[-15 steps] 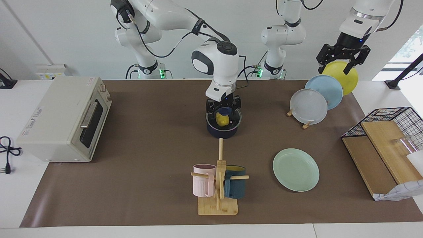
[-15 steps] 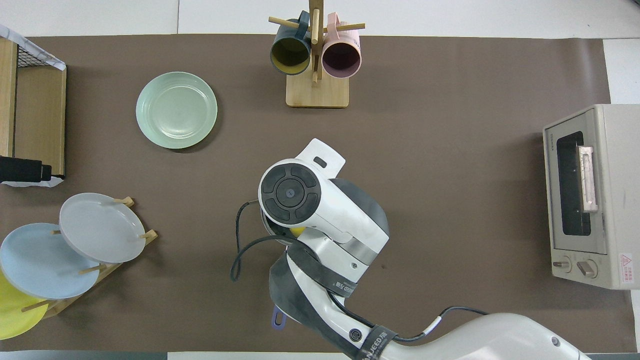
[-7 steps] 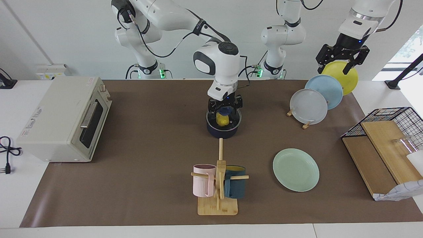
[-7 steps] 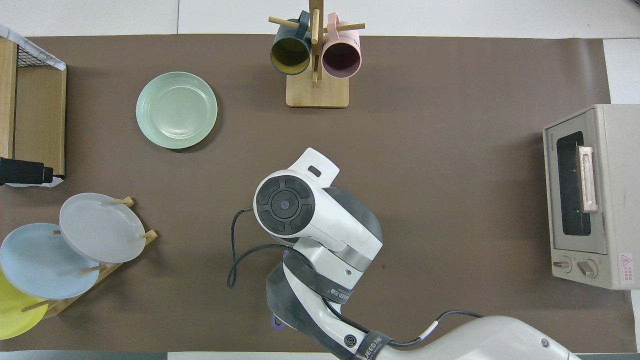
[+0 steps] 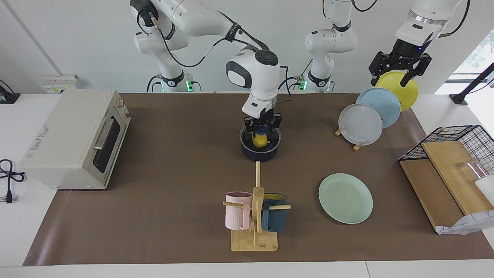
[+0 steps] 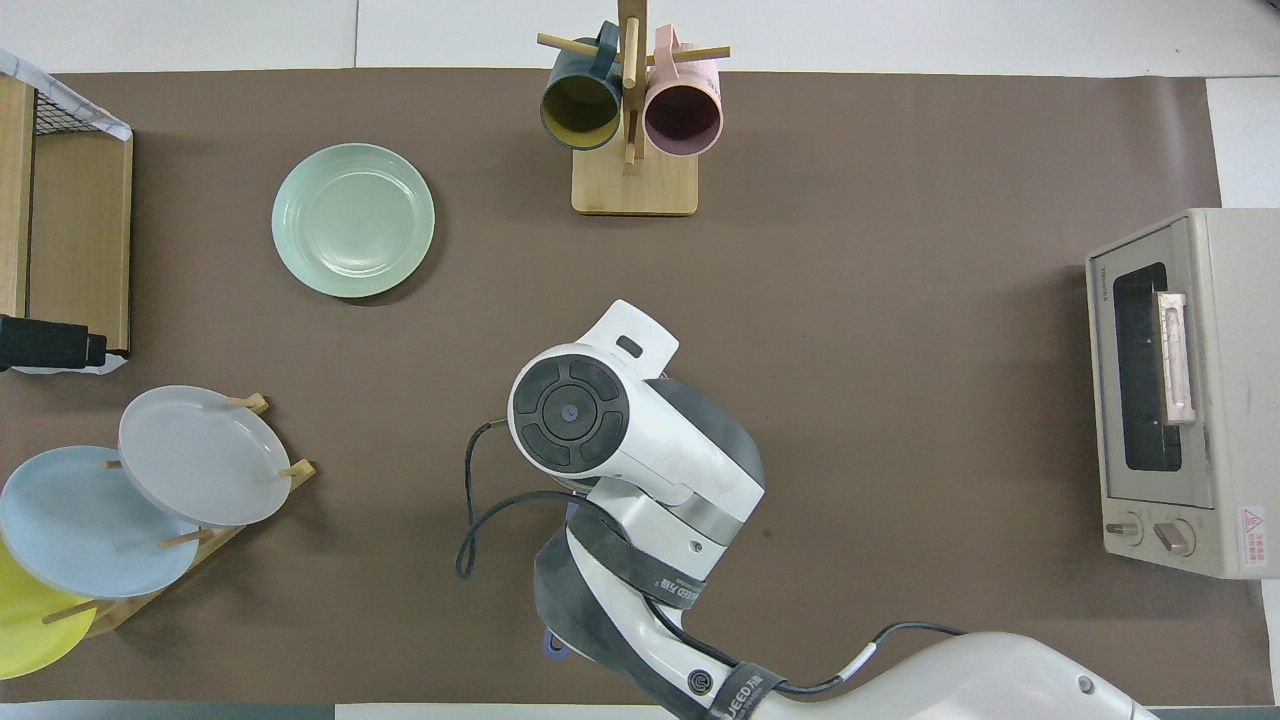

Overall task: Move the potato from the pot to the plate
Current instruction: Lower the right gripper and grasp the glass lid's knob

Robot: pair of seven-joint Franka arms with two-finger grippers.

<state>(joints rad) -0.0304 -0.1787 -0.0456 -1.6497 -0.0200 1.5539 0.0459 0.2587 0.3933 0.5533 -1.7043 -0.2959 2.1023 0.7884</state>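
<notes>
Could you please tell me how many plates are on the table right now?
4: a green plate flat on the mat, and grey, blue and yellow plates upright in the rack.

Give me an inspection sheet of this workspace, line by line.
Surface: brown mat covers the table.
Job's things: potato in the pot; plate bare, toward the left arm's end.
Clutter: toaster oven; mug tree with two mugs; rack of upright plates; wire basket with boards.
Grippers: right hand down in the pot around the potato; left hand waits over the plate rack.
Cables: black cable loops off the right arm; a cord lies beside the oven.
Surroundings: white wall.
</notes>
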